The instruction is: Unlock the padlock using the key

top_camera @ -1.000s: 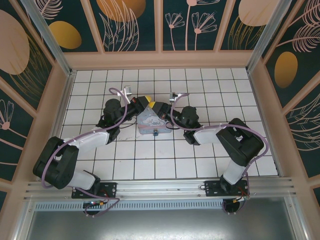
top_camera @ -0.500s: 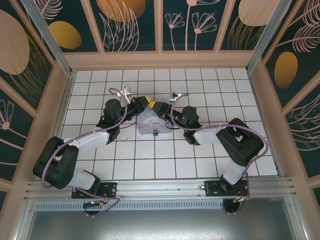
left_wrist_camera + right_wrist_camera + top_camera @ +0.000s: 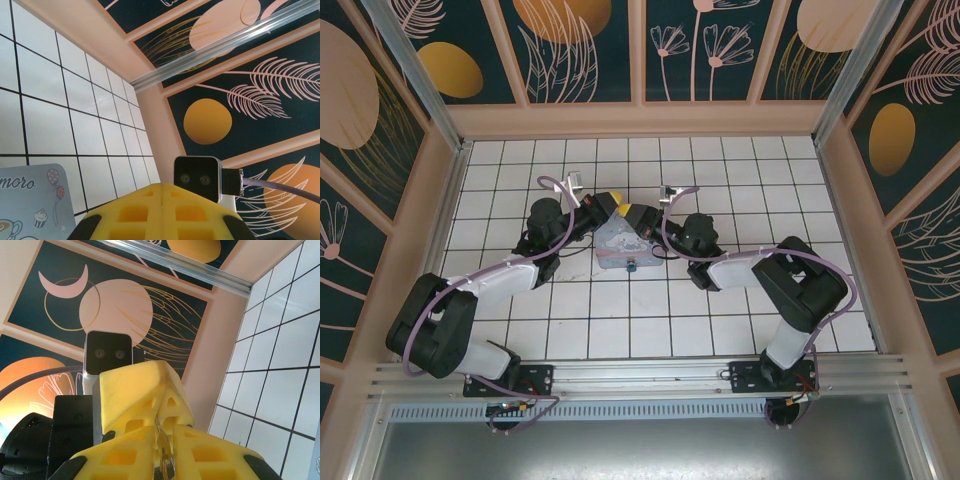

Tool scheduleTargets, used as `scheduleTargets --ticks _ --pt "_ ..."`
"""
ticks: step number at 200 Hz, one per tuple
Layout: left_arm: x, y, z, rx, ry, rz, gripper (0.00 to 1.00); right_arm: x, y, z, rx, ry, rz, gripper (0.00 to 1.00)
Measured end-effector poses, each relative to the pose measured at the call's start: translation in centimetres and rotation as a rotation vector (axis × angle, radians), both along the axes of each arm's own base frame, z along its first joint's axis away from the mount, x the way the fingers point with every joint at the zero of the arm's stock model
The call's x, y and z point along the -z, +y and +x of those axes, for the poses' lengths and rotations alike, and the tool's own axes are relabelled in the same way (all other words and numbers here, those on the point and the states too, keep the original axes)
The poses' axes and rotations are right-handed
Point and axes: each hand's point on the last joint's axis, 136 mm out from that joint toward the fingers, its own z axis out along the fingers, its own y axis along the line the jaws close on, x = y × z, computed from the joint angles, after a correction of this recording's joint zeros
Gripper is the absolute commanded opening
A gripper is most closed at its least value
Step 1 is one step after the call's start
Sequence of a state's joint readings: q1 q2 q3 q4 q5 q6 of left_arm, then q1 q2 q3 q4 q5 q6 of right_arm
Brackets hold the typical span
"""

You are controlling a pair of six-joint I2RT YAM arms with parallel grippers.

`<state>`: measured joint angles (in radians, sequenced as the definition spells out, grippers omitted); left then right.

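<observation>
In the right wrist view my right gripper (image 3: 164,439) is part open around the key (image 3: 165,456), a thin brassy piece with a ring that stands up between its yellow fingers. The key's upper end reaches the seam of the left gripper's fingers (image 3: 135,395), which press together right in front. From above, the left gripper (image 3: 613,203) and right gripper (image 3: 640,216) meet tip to tip over the far end of a pale blue tin box (image 3: 618,242). The padlock (image 3: 632,265), small and teal-blue, lies at the box's near edge. In its own wrist view the left gripper (image 3: 162,195) is shut.
The tin box's printed lid (image 3: 30,200) shows below the left fingers. Each wrist camera faces the other: the right one (image 3: 196,179) and the left one (image 3: 107,354). White tiled floor (image 3: 760,180) surrounds the box, ringed by pink-framed walls (image 3: 640,120).
</observation>
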<state>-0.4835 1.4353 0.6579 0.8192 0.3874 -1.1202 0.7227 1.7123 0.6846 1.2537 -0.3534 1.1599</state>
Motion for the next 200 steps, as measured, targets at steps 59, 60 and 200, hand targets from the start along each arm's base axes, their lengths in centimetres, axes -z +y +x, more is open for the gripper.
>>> scheduleTargets --ticks 59,60,200 --pt "0.0 0.1 0.1 -0.005 0.0 0.0 0.0 0.0 0.0 0.0 0.0 0.005 0.003 0.08" --pt "0.0 0.1 0.1 -0.005 0.0 0.0 0.0 0.0 0.0 0.0 0.0 0.005 0.003 0.08" --pt "-0.9 1.0 -0.8 -0.032 -0.013 -0.006 0.83 1.7 -1.0 1.3 0.025 0.062 -0.038 0.0"
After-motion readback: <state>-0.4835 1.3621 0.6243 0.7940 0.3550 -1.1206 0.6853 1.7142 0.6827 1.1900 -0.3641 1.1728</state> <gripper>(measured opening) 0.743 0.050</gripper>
